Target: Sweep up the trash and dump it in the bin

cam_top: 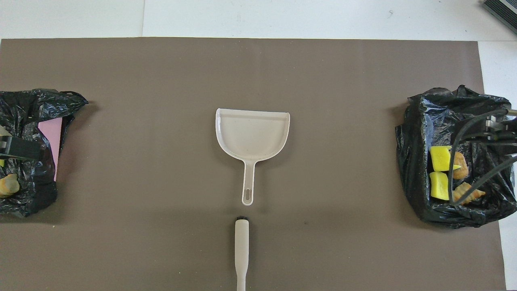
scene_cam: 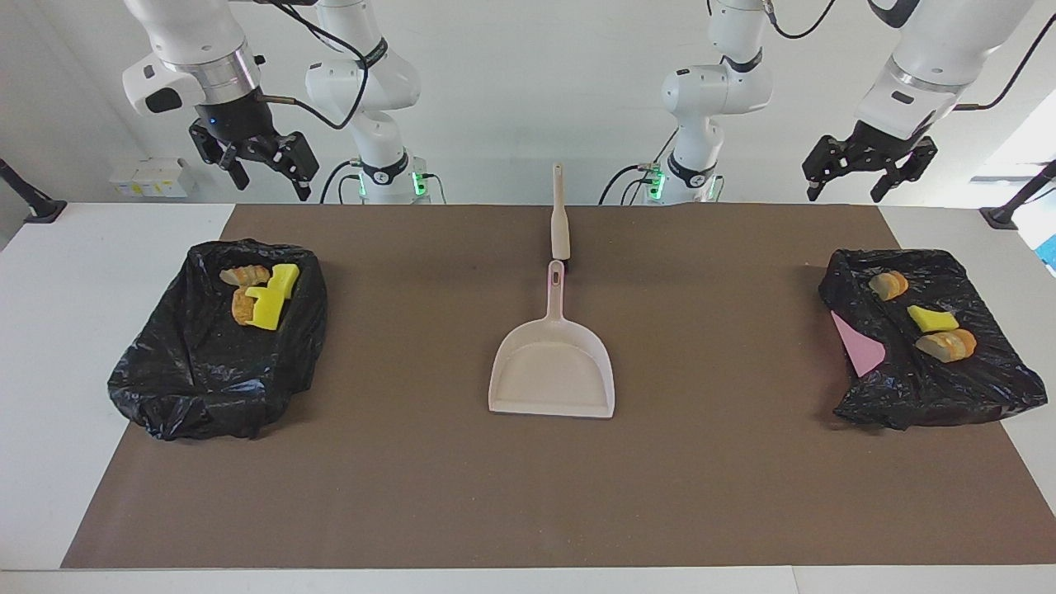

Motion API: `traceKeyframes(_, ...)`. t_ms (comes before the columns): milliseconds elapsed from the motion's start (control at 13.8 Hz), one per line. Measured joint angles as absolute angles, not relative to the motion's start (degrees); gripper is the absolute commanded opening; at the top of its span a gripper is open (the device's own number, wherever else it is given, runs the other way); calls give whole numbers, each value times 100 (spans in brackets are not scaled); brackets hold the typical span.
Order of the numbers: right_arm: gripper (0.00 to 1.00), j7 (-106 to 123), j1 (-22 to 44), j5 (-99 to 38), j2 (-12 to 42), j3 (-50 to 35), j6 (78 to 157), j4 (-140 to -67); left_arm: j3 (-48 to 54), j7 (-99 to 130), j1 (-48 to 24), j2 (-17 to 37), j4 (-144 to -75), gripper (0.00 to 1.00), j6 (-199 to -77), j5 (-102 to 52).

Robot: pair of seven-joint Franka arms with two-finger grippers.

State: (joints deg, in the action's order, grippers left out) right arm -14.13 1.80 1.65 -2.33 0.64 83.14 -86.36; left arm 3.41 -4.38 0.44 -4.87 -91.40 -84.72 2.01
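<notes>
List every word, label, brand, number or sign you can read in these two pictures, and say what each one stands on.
None: no readable text shows in either view.
dustpan: plain, no marking visible.
brush: plain handle, no marking visible.
black bin bags and: unprinted.
pink sheet: blank.
small white boxes beside the table: any print is too small to read.
</notes>
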Motion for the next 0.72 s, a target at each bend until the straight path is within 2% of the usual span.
traceKeyframes(289, 100, -1413, 179, 165, -233, 69, 8314, -8636, 373, -456, 37, -233, -8961, 100, -8524, 165)
traceKeyframes(722, 100, -1413, 179, 165, -233, 69, 8314, -8636, 396, -453, 33, -217, -8935, 100, -8635, -9)
